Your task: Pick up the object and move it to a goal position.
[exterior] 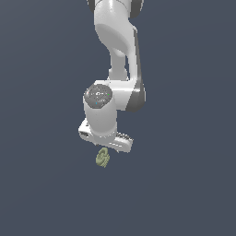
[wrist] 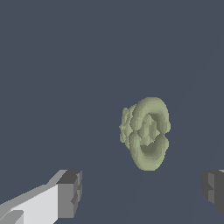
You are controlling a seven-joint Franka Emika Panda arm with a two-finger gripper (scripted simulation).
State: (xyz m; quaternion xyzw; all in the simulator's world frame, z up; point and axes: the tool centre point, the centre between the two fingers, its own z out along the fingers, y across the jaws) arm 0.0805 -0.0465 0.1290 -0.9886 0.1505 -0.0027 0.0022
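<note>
Here gripper (wrist: 140,192) wide open, empty; object (wrist: 146,133) ahead between jaws, untouched.

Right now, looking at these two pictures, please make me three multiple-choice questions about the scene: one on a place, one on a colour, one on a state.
1. Where is the green lump in the exterior view?
A. Just below the pincer
B. Far toward the exterior view's right edge
C. On top of the arm

2. What colour is the lump?
A. Bright red
B. Olive green
C. White

3. In what state is the pincer?
A. Shut on the lump
B. Open, fingers apart and not touching the lump
C. Shut on nothing

Answers: 1 A, because the lump shows directly under the white pincer. 2 B, both views show it olive green. 3 B, because in the wrist view the two fingers stand wide apart with a gap between them and the lump.
</note>
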